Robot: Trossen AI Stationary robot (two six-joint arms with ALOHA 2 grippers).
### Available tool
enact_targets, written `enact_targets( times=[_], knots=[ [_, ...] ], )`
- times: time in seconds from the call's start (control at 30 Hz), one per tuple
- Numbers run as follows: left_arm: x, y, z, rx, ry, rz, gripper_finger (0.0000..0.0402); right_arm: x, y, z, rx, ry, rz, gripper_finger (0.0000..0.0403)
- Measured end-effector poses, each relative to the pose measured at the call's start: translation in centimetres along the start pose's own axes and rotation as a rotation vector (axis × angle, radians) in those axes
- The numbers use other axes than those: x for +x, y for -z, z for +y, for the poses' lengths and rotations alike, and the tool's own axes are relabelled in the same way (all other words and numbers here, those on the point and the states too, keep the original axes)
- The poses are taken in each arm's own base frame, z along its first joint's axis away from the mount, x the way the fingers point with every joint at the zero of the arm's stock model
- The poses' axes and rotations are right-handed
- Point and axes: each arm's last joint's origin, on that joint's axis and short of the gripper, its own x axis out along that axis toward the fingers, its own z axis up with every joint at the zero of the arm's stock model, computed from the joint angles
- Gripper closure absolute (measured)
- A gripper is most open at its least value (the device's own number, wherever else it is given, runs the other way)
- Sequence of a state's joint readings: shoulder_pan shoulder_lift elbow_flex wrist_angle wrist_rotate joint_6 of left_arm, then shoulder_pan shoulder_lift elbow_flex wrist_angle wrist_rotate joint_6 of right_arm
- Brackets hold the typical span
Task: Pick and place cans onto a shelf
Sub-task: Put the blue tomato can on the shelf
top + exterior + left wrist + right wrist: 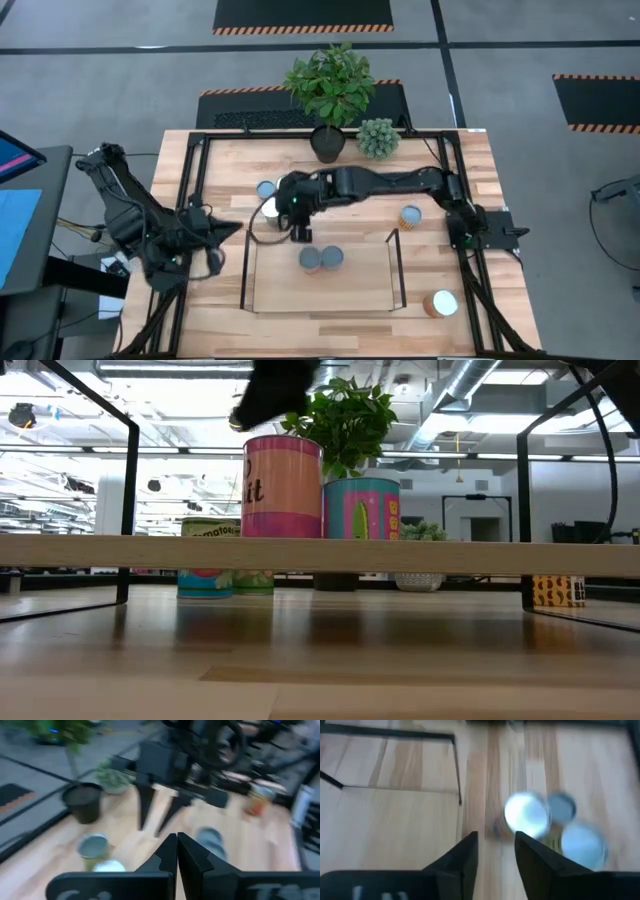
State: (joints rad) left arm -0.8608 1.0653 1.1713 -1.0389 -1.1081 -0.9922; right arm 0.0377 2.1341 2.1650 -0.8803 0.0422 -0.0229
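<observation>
Over the back edge of the shelf (320, 285), right gripper (301, 233) hanging with fingers (462, 857) parted and nothing between them, as seen in the right wrist view. Just beyond those fingertips, on the shelf board: two cans standing side by side and touching, a grey-topped can (312, 260) and a second grey-topped can (333, 259); in the low view, the same pair as a tall pink can (283, 487) and a shorter teal can (361, 509), upright. Behind the right fingers, off the shelf on the tabletop (480, 170): a white-topped can (271, 209) and a pale-blue-topped can (266, 189), close together. Well to the arm side of the right fingers: an orange-sided can (409, 216) beside the shelf's wire frame, and a white-topped can with orange side (440, 303) near the table's front corner. At the table's left edge, clear of the shelf: left gripper (226, 229), fingers (167, 852) pressed together and holding nothing. At the table's back edge: dark plant pot (327, 143) and small pale plant (378, 138).
</observation>
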Motion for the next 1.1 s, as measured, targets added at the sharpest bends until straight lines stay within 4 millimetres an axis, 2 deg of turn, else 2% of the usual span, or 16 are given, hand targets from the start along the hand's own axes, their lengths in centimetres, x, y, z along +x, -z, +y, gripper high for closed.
enact_targets(
  times=[0.07,0.13,0.27,0.37,0.47,0.6,0.8,1.03,1.1],
  knots=[
    [0.9,-0.4,0.5,-0.019,-0.059,-0.01,0.0401,-1.7,0.2,-0.4,0.042,-0.011,0.028,0.0237],
    [2.0,-0.8,1.0,-0.039,-0.11,0.009,0.0401,-4.5,0.1,-0.4,0.06,-0.01,0.026,0.0231],
    [4.5,-1.5,2.5,-0.047,-0.133,0.172,0.04,-9.7,1.2,-0.2,0.083,0.005,0.096,0.0234],
    [6.3,-2.3,3.5,0.016,-0.101,0.259,0.0386,-13.2,2.4,-0.3,0.086,0.122,0.159,0.0243],
    [7.9,-3.6,4.5,0.092,-0.042,0.261,0.0361,-16.9,3.9,-0.8,0.108,0.265,0.211,0.0252],
    [9.8,-5.0,5.9,0.106,0.073,0.263,0.0318,-20.5,5.4,-1.4,0.185,0.409,0.229,0.0261],
    [13.1,-4.6,7.7,0.054,0.106,0.401,0.0253,-24.4,7.8,-1.9,0.282,0.497,0.144,0.0264],
    [17.0,-2.8,7.3,0.175,0.149,0.544,0.022,-25.6,13.2,-2.9,0.45,0.582,0.143,0.0266],
    [17.6,-2.1,7.2,0.178,0.16,0.612,0.0217,-24.9,14.5,-3.1,0.495,0.593,0.137,0.0266]
  ],
)
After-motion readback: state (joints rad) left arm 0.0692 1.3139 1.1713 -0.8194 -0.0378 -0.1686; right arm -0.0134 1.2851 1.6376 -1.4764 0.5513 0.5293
